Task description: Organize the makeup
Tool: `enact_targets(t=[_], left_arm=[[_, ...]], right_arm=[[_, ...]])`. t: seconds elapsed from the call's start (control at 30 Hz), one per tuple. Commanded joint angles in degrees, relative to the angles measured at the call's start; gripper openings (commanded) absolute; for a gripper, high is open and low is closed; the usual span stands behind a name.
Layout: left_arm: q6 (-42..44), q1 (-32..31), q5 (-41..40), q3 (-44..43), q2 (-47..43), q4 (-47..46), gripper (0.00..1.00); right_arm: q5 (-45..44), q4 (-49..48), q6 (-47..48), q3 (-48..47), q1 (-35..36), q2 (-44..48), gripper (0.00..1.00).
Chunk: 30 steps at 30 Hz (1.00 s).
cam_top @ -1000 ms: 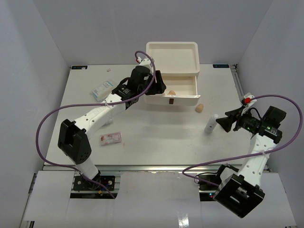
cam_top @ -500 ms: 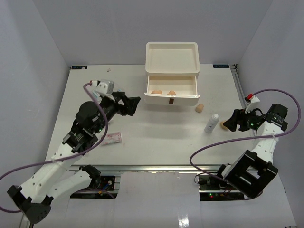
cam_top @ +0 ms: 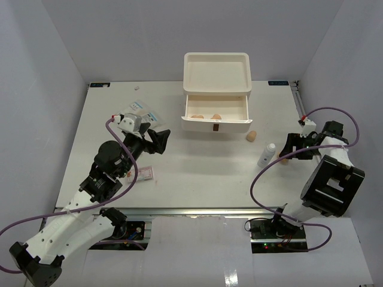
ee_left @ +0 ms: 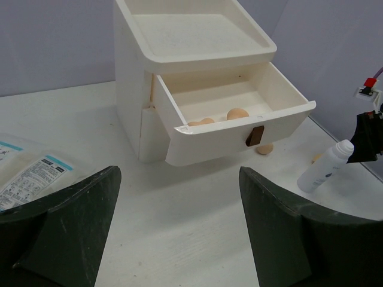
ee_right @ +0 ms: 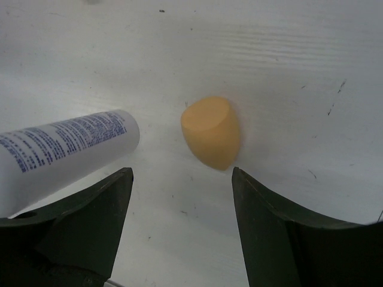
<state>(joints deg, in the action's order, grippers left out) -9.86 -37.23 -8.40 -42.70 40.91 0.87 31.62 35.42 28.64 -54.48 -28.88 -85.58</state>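
Tan egg-shaped foam sponge [ee_right: 212,133], lying on the white table [ee_right: 287,60] just beside a white plastic tube with blue print [ee_right: 66,146], could squirt sideways or knock the tube rolling if the jaws close off-centre; it looks soft and rounded, with one flat-cut end. Over it the right gripper [ee_right: 179,176] stands open and empty, and the left gripper [ee_left: 178,173], also wide open holding nothing, faces the open cream drawer [ee_left: 239,136].

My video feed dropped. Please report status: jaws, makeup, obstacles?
Left jaws open, empty, facing open drawer. Right jaws open, aimed at tan sponge, white tube close beside. Two sponges in drawer. Tube may crowd grasp.
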Motion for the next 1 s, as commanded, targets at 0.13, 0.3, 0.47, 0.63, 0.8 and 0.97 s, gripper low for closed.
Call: enact_targets(t=[0.13, 0.3, 0.47, 0.63, 0.8, 0.97], left_arm=[[0.9, 0.3, -0.2, 0.0, -1.6, -1.3, 0.91], [1.0, 0.3, -0.4, 0.2, -1.3, -1.3, 0.91], [1.0, 0.3, -0.1, 0.2, -1.0, -1.3, 0.91], [1.1, 0.3, -0.6, 0.3, -0.8, -1.4, 0.91], [1.2, 0.3, -1.0, 0.6, -0.4, -1.4, 0.91], [1.3, 0.4, -1.6, 0.7, -0.3, -1.5, 0.91]], right_arm=[[-7.5, -7.9, -4.3, -4.7, 4.1, -6.5, 0.69], [-8.7, -8.4, -4.5, -4.9, 4.7, -9.6, 0.54], [-9.0, -8.9, -3.7, -3.5, 5.2, -11.1, 0.45], [-7.8, -8.7, -3.0, -2.7, 5.2, -10.9, 0.27], [-6.2, -8.4, -1.3, -2.1, 5.2, -5.6, 0.08], [-5.9, -7.8, 1.6, -3.4, 5.3, 4.3, 0.08]])
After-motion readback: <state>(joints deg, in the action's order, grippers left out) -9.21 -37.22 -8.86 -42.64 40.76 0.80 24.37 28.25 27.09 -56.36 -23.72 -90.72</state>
